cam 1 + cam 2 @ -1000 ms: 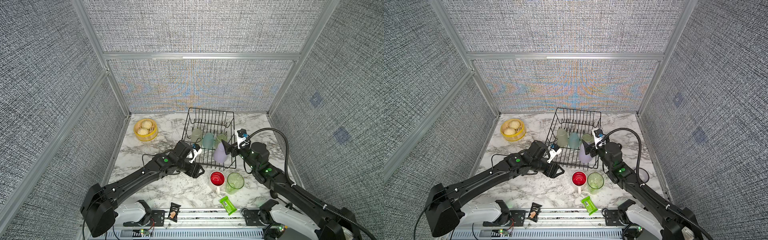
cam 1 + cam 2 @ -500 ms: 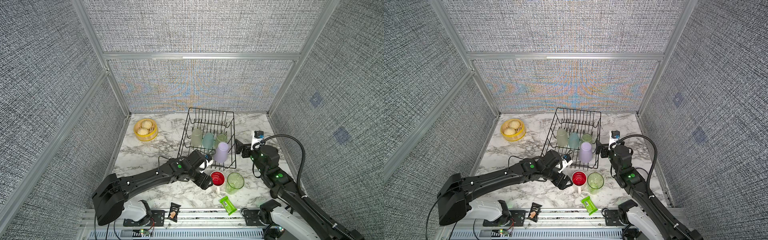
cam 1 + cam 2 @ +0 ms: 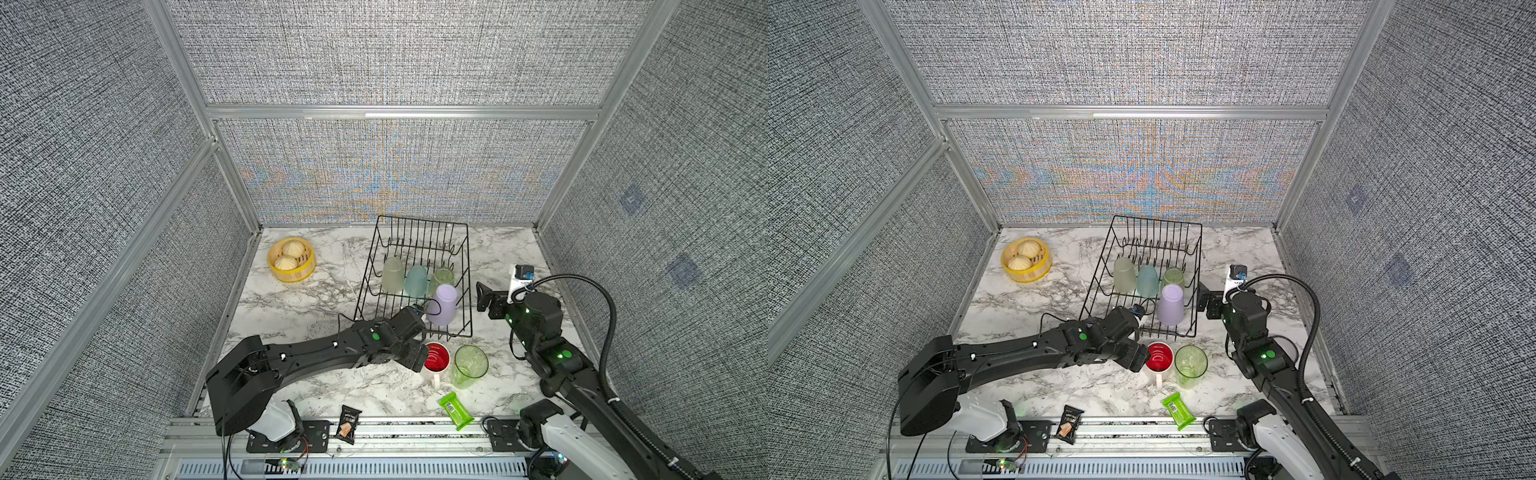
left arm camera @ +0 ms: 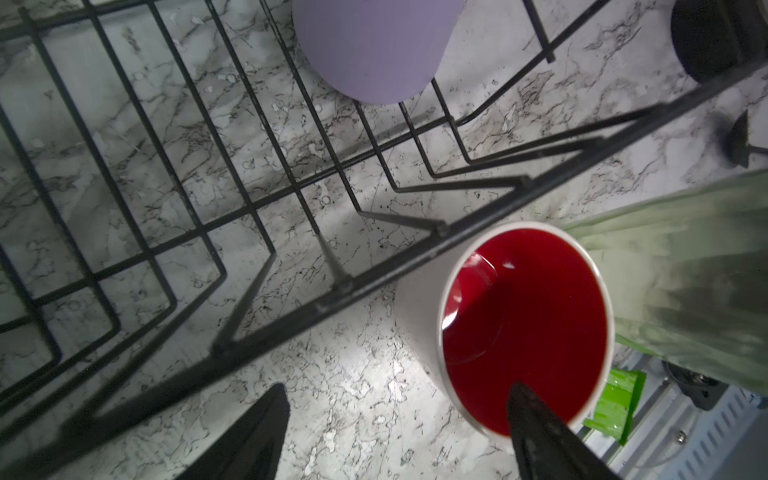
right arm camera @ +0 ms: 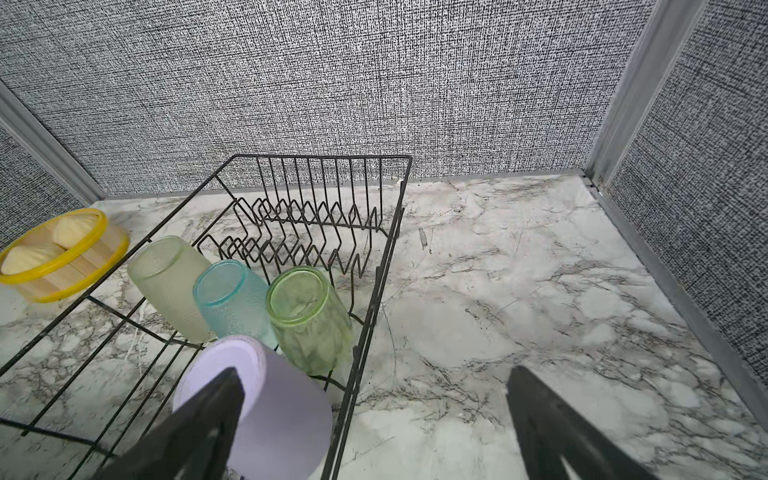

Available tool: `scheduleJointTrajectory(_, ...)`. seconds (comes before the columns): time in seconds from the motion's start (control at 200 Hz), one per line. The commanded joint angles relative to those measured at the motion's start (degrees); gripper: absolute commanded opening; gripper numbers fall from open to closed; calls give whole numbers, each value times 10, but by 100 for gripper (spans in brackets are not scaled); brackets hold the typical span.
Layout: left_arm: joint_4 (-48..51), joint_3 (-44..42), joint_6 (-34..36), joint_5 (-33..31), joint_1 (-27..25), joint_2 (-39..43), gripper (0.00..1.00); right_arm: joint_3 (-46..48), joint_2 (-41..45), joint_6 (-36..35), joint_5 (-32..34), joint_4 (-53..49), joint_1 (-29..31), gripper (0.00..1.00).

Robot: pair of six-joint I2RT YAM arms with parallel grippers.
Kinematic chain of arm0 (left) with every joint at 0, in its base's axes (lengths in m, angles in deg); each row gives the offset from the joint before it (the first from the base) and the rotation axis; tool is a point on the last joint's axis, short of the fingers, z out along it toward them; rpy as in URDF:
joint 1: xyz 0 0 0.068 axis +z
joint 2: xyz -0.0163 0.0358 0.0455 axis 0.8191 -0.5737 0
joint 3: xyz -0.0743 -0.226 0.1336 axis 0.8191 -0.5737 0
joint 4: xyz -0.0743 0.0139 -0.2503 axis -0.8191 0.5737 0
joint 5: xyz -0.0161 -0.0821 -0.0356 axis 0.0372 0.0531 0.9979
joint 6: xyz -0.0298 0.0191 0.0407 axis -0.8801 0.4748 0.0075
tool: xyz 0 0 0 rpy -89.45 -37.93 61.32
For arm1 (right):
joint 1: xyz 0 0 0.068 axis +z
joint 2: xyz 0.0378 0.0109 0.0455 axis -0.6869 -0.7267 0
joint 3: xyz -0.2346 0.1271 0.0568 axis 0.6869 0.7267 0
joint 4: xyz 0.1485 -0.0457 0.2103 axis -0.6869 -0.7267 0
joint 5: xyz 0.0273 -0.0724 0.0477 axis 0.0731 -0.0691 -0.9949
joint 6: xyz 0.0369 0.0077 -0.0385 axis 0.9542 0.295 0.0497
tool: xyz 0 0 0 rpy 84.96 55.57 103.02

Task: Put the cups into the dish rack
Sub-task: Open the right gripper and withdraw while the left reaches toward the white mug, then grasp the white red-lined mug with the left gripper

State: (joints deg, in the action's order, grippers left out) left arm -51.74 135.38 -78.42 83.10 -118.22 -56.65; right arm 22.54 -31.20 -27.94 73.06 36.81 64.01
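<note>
Left wrist view: the left hand (image 4: 399, 432) is spread, one finger over the red inside of the mug (image 4: 523, 320), the other over bare desk (image 4: 353, 395) outside it, so the jaws straddle the mug's wall with nothing gripped. Both top views place the mug upright just off the near end of the rack (image 3: 422, 239), toward the desk's front edge, with a tumbler (image 3: 469, 365) just beside it. Four cups sit in the rack: frosted cup (image 3: 392, 274), teal cup (image 3: 417, 280), green cup (image 3: 441, 277), lavender cup (image 3: 444, 305). The right hand (image 5: 374, 424) is spread and empty beside the rack's right side, near the lavender cup. Judgement: four of six are loaded, and the step in hand is grasping the mug. The next move calls for lowering, closing on the wall, lifting clear of the rack's rim, and not knocking the tumbler.
</note>
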Motion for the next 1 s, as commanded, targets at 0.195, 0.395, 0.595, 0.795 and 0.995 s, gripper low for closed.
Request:
scheduleJointTrajectory(0.195,10,26,-13,-37,-15,-58,71,4,6,8,9,-4,-1,99)
scheduleJointTrajectory(0.395,39,25,-12,-50,-15,-54,47,10,10,12,10,-4,-1,99)
scheduleJointTrajectory(0.595,58,9,-5,-48,-15,-42,28,14,7,14,11,-1,-2,99)
scheduleJointTrajectory(0.795,73,3,3,-46,-15,-26,19,18,11,16,15,0,-2,99)
scheduleJointTrajectory(0.995,65,6,7,-20,-15,-36,5,22,16,19,17,-2,-2,99)
